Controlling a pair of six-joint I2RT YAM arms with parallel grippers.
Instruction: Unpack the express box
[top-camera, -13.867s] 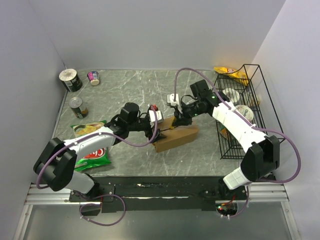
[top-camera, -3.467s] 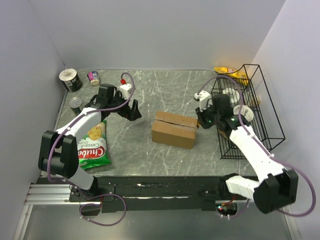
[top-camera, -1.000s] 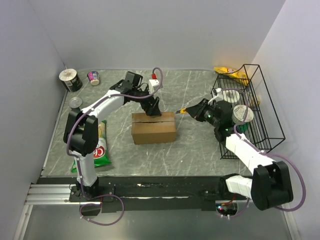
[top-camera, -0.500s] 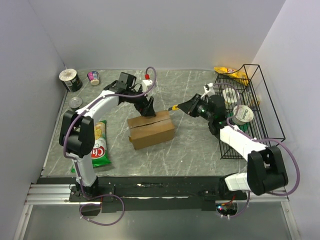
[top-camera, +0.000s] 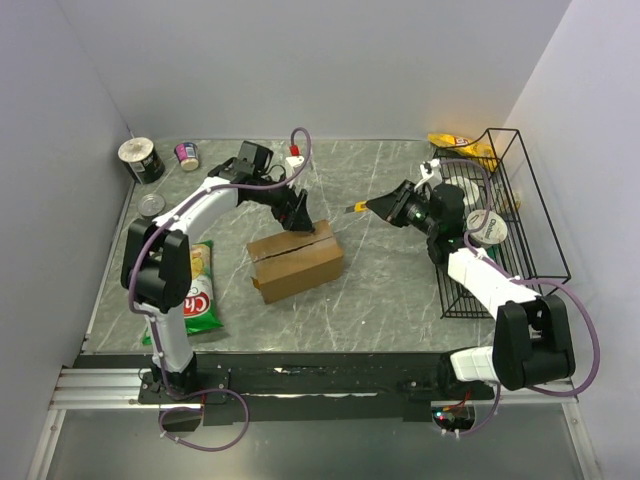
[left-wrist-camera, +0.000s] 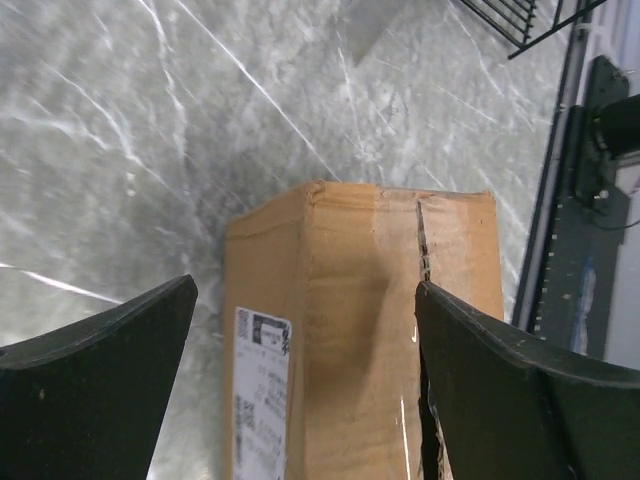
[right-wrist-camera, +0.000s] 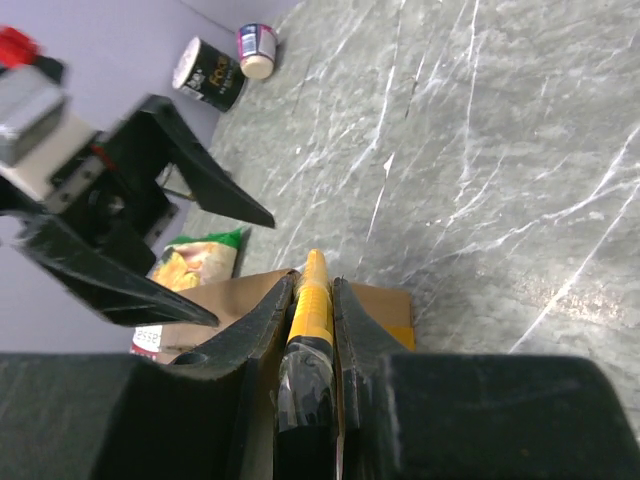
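Over the middle of the counter (top-camera: 390, 295), your left end effector (top-camera: 298, 212) is spread wide and empty, its fingers either side of the far end of the express box (top-camera: 297, 262), which lies flat and askew. Just right of it, your right end effector (top-camera: 378, 206) is clamped on a yellow cutter (top-camera: 356, 208) aimed at the box. Its flaps look closed with nothing out, so I judge slitting, opening and emptying remain.

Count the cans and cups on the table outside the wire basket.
3: a dark can and a small cup in the far left corner, a tin can nearer by the left edge. Others may be hidden.
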